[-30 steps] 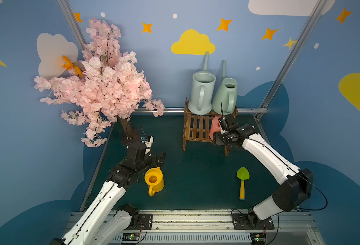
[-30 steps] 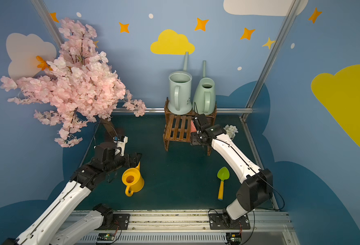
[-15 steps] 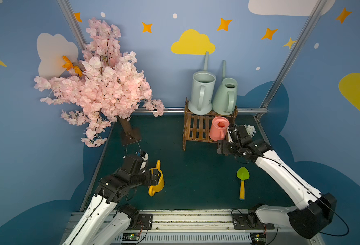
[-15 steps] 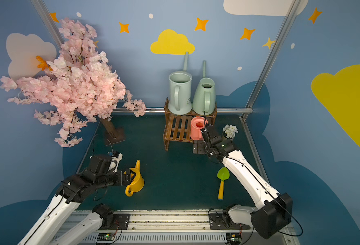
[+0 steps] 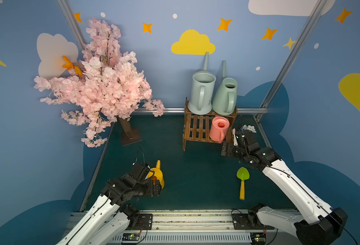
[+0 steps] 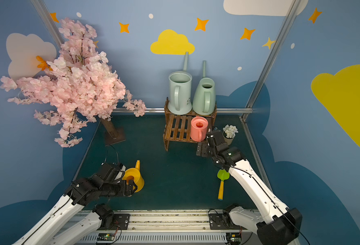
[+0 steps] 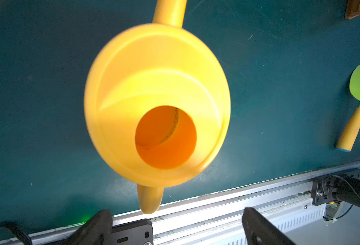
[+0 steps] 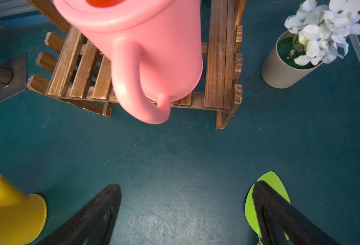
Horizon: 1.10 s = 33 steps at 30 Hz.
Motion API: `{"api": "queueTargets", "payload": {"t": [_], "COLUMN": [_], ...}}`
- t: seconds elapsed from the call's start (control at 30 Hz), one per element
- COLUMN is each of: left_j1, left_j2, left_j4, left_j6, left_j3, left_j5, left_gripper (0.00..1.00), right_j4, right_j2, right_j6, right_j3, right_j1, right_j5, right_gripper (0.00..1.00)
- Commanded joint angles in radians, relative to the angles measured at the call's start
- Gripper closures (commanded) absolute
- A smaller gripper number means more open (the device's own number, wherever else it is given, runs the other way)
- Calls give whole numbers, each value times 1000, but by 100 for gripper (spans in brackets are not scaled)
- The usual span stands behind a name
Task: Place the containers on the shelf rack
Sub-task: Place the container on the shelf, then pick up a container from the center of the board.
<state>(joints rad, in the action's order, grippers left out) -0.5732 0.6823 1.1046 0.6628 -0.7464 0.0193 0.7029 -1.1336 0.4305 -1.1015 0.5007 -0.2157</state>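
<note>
The rack (image 5: 198, 129) stands at the far side of the green table (image 5: 185, 169). On its upper step, side by side, are the tall blue-grey watering can (image 5: 201, 95) on the left and the mint-green watering can (image 5: 223, 99) on the right, handles facing near. The pink watering can (image 5: 218, 128) sits upright on the right end of the lower step, its handle hanging over the near edge. The right claw (image 8: 187, 185) hovers just near of it, jaws wide apart and holding nothing.

The yellow watering can (image 7: 153, 84) stands on the table at the near left, well apart from the rack, with its spout pointing far. The left claw (image 7: 175, 211) is wide open just near of its handle, not touching it. A trowel (image 5: 242, 182) lies at the near right, and a flower pot (image 6: 229, 134) stands right of the rack.
</note>
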Motion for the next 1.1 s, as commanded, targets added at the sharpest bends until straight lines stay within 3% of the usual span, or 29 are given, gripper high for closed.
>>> {"api": "queueTargets", "payload": {"t": [0.0, 0.23, 0.37, 0.47, 0.67, 0.83, 1.07], "left_j1": [-11, -130, -203, -249, -323, -357, -367], "left_j2": [-4, 73, 93, 119, 231, 278, 279], "left_j4": [-37, -249, -403, -446, -493, -576, -599], "left_j6": [63, 144, 151, 128, 72, 46, 30], "left_j3": [28, 167, 247, 246, 222, 248, 261], "left_j5": [-35, -181, -273, -363, -511, -556, -557], "left_gripper": [0, 0, 11, 18, 21, 29, 48], "right_j4": [-25, -29, -15, -1, 6, 13, 15], "right_j2": [34, 104, 153, 177, 190, 192, 204], "right_j6": [15, 27, 24, 23, 28, 31, 38], "right_j3": [23, 83, 100, 106, 114, 118, 131], "right_j1": [-10, -28, -45, -55, -63, -68, -70], "right_j5": [-7, -7, -11, -15, -16, -14, -22], "right_gripper": [2, 2, 2, 3, 2, 2, 3]}}
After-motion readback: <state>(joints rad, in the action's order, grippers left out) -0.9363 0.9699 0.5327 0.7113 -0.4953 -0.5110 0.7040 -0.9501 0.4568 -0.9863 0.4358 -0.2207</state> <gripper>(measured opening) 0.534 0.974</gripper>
